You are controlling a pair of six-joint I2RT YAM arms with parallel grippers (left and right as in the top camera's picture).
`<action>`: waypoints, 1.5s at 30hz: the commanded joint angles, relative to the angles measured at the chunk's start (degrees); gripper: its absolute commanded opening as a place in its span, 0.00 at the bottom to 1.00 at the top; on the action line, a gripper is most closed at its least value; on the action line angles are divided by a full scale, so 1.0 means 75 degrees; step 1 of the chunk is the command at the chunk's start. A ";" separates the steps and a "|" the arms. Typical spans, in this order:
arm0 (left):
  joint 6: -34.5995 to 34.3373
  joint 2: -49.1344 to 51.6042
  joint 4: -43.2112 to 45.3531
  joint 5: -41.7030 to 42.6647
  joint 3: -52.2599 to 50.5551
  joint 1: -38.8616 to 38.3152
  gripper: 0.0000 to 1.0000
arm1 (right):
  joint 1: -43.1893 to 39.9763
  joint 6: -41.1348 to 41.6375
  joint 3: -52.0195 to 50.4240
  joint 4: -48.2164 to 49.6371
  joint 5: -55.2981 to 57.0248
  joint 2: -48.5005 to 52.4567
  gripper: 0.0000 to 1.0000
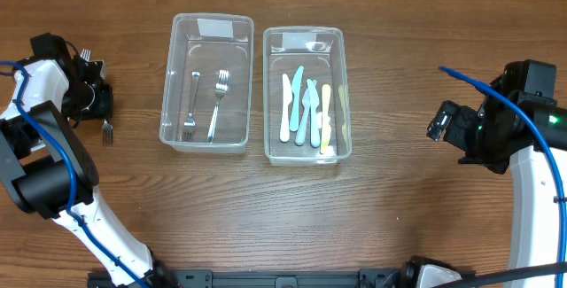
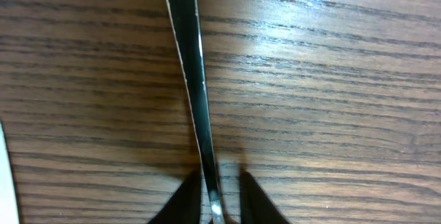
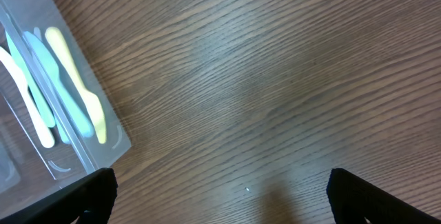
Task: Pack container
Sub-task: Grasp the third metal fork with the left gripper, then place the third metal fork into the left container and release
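Observation:
Two clear containers stand mid-table. The left container (image 1: 166, 93) holds two metal forks (image 1: 205, 104). The right container (image 1: 303, 31) holds several pastel plastic knives (image 1: 306, 108), which also show in the right wrist view (image 3: 69, 79). A metal fork (image 1: 107, 131) lies on the wood at the far left. My left gripper (image 1: 96, 102) is down over it. In the left wrist view its fingers (image 2: 220, 203) stand close on both sides of the fork's handle (image 2: 196, 79), with a thin gap on the right. My right gripper (image 1: 440, 121) is wide open and empty (image 3: 220, 196) over bare wood.
Another fork (image 1: 86, 55) lies just behind my left gripper. The corner of the right container (image 3: 110, 138) sits left of my right gripper. Bare wood lies between the containers and each arm.

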 commanded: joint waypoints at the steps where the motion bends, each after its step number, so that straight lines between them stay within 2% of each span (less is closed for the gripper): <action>1: -0.0140 0.0338 -0.0073 0.0146 -0.0032 0.0029 0.13 | 0.0029 -0.0029 0.0041 0.0044 0.0055 -0.0105 1.00; 4: -0.0402 0.0335 -0.0149 0.0146 0.0087 0.0029 0.04 | 0.0029 -0.0029 0.0041 0.0044 0.0055 -0.0105 1.00; 9: -0.0609 -0.0079 -0.0781 0.0242 0.0632 -0.0064 0.04 | 0.0029 -0.0029 0.0041 0.0047 0.0055 -0.0105 1.00; 13: -0.0807 -0.1285 -0.1349 0.0431 0.1061 -0.0501 0.04 | 0.0029 -0.0023 0.0041 0.0047 0.0050 -0.0105 1.00; 17: -0.1227 -0.2879 -0.1757 0.0423 0.1291 -0.1547 0.04 | 0.0029 -0.0023 0.0041 0.0047 -0.0006 -0.0105 1.00; 21: -0.1932 -0.4036 -0.1760 -0.0525 0.1291 -0.3596 0.04 | 0.0032 -0.0023 0.0041 0.0041 -0.0152 -0.0105 1.00; 24: -0.2428 -0.3873 -0.1737 -0.0790 0.1239 -0.4634 0.04 | 0.0029 -0.0023 0.0041 0.0015 -0.0149 -0.0105 1.00; 27: -0.2804 -0.3264 -0.1574 -0.0702 0.1037 -0.4975 0.04 | 0.0029 -0.0020 0.0041 0.0000 -0.0149 -0.0105 1.00; 35: -0.2806 -0.0973 -0.1635 -0.0361 0.0956 -0.4989 0.04 | 0.0032 -0.0023 0.0041 -0.0073 -0.0149 -0.0105 1.00; 40: -0.2783 -0.0778 -0.1722 -0.0256 0.1017 -0.4986 0.05 | 0.0029 -0.0023 0.0041 -0.0067 -0.0146 -0.0105 1.00; 41: -0.2702 -0.0804 -0.1740 -0.0256 0.1084 -0.4986 0.17 | 0.0029 -0.0023 0.0041 -0.0067 -0.0146 -0.0105 1.00; 42: -0.2655 -0.0857 -0.1827 -0.0262 0.1239 -0.4969 0.49 | 0.0029 -0.0023 0.0041 -0.0070 -0.0146 -0.0105 1.00; 43: -0.2655 -0.0933 -0.1961 -0.0321 0.1443 -0.4960 0.64 | 0.0032 -0.0023 0.0041 -0.0070 -0.0146 -0.0105 1.00; 45: -0.2597 -0.1119 -0.2308 -0.0530 0.1935 -0.4951 0.72 | 0.0029 -0.0026 0.0041 -0.0064 -0.0146 -0.0105 1.00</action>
